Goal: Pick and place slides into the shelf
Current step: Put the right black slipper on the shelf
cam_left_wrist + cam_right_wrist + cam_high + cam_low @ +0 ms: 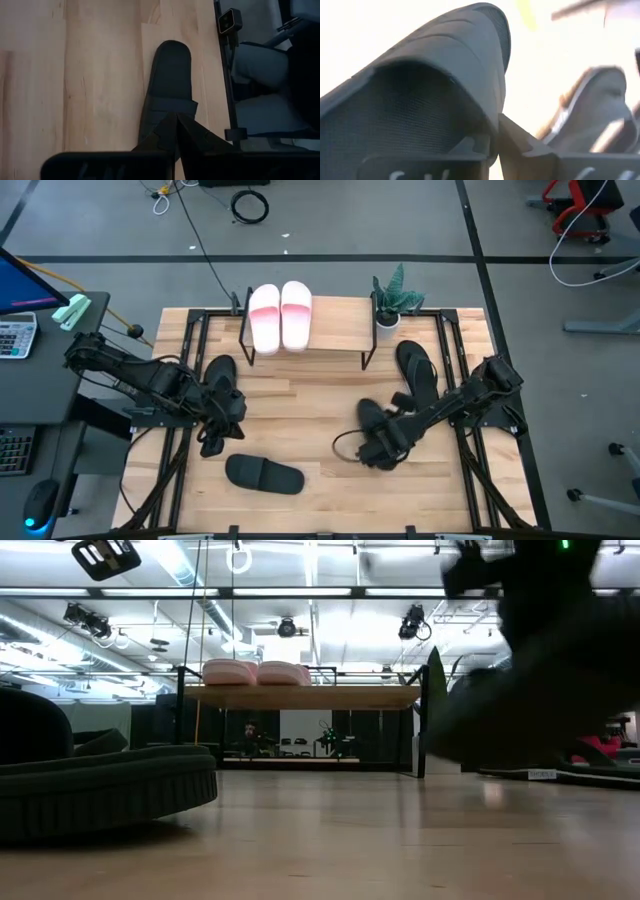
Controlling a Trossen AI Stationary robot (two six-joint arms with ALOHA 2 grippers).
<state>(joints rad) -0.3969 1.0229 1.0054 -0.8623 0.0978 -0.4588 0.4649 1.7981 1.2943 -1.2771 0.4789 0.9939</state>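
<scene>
Two pale pink slides (281, 315) (257, 672) lie side by side on the shelf (335, 332) (300, 697) at the table's far side. One black broad-strap slide (264, 473) (170, 75) (100, 790) lies flat near the near edge. My left gripper (214, 440) (176, 122) is shut and hovers above its left end, pointing at the strap without touching it. My right gripper (384, 448) (495, 145) is shut on the other black slide (372, 420) (435, 65). A black flip-flop lies on the table to its far right. My right gripper pinches the black slide by its broad strap, at the strap's edge (492, 120). One finger is under the strap's arch and the other is outside it. In the low view the slide (540, 670) hangs as a dark mass clear of the tabletop.
A small potted plant (392, 300) stands at the shelf's right end. A thin black cable loop (345, 445) lies left of the right gripper. Black frame rails (465, 380) run along the table's sides. Bare wood (300, 405) shows between the two arms, in front of the shelf.
</scene>
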